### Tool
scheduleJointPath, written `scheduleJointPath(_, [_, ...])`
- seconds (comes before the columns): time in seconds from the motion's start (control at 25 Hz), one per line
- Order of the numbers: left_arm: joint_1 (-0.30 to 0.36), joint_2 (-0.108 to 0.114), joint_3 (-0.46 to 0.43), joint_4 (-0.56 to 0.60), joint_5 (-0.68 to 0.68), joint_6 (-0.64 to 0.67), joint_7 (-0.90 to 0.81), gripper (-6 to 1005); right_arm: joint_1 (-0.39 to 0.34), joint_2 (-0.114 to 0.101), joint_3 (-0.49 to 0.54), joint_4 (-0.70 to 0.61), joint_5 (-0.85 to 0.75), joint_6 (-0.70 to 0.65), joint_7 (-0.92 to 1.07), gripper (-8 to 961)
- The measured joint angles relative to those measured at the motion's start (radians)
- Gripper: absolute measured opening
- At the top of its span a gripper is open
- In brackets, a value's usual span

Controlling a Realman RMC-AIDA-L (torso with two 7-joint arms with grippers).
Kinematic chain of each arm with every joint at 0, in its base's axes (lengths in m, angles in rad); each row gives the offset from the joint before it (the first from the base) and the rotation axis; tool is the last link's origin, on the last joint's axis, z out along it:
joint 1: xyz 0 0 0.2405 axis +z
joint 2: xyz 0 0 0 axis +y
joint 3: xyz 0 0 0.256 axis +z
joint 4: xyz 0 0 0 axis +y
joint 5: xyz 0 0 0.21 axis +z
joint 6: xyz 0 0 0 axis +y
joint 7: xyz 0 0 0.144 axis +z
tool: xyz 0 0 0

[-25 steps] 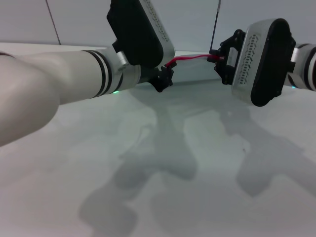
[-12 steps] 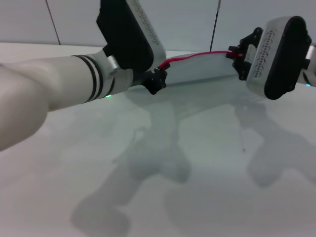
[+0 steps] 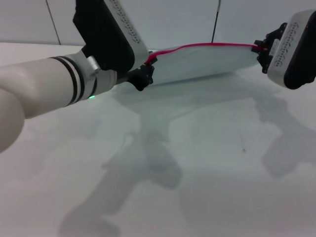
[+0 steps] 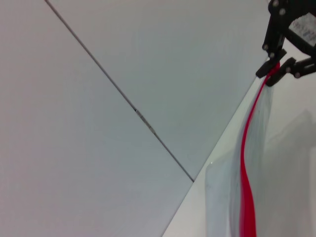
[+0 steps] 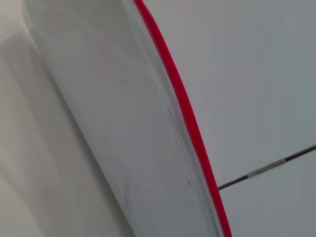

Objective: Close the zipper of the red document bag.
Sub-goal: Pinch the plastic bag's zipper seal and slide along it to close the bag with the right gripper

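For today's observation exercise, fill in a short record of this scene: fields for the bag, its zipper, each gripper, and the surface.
bag: red document bag, translucent, held up on edge between the two arms
zipper: zipper, red strip along the top edge
left gripper: left gripper, shut on the bag's left end
right gripper: right gripper, shut on the zipper's right end
surface: pale table

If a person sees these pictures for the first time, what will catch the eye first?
First, the bright red zipper, running along the top edge of the red document bag, which stands on its long edge at the far side of the white table. The left claw pinches the zipper's one end and the right claw the other.
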Motion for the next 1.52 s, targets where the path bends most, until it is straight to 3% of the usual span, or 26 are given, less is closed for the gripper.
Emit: scheduleJointPath(1.52, [0.013,-0.001,-0.019,-0.01,0.003,-0.039,-0.001,67,0.002,0.003,0.028,0.049,-0.029,0.064,0.003,135])
